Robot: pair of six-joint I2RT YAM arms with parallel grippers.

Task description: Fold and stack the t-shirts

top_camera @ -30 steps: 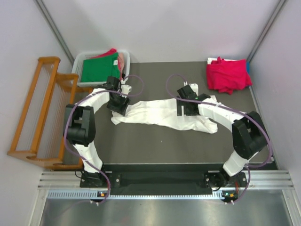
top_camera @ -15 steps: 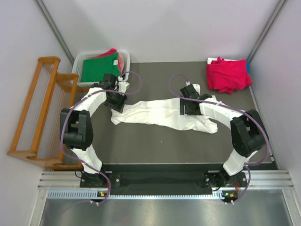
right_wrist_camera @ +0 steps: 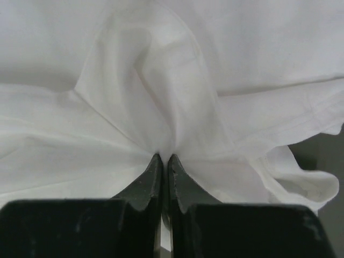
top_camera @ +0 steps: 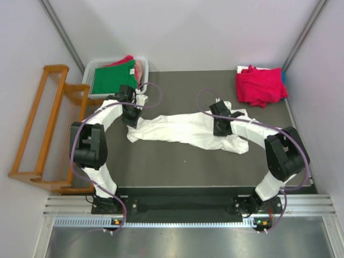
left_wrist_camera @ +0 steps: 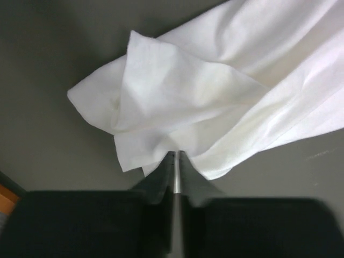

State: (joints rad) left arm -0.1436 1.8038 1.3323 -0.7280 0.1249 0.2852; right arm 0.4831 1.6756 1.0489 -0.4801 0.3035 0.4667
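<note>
The crumpled white cloth t-shirt [top_camera: 183, 129] lay across the dark table [top_camera: 161, 166] centre. The right gripper [right_wrist_camera: 163, 157] pinched its three o'clock fold. The left gripper [left_wrist_camera: 175, 156], at nine o'clock, seemingly nipped only the edge, which could slip during lifting.

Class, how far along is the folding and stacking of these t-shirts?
Done: nothing clearly; the red pile at the far right looks rumpled. In hand: the left hand and right hand each pinch the white shirt, lying long and unfolded. Left: folding it, then the green shirt in the basket.
</note>
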